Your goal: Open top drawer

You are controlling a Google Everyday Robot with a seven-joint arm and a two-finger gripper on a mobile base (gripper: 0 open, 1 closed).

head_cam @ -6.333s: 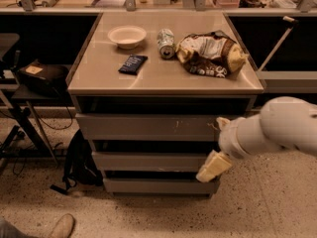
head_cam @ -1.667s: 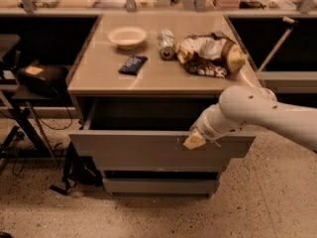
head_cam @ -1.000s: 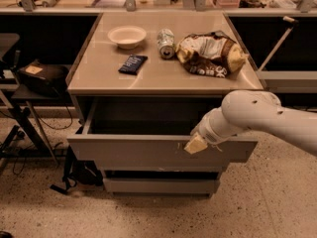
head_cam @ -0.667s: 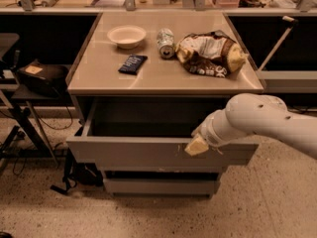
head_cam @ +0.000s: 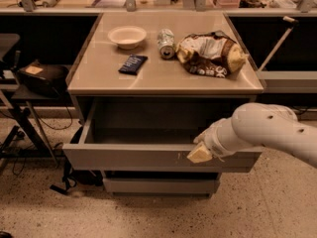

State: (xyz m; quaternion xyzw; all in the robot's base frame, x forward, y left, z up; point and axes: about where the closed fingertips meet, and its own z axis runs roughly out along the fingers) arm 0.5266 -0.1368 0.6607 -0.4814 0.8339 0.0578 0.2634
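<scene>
One top drawer [head_cam: 124, 157], hand [head_cam: 200, 154] at front

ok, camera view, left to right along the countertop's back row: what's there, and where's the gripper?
White bowl → can → chip bag. The gripper sits lower, at the front of the open top drawer, right of centre.

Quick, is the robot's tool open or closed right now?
The tool: closed; it is at the front edge of the pulled-out top drawer.
</scene>
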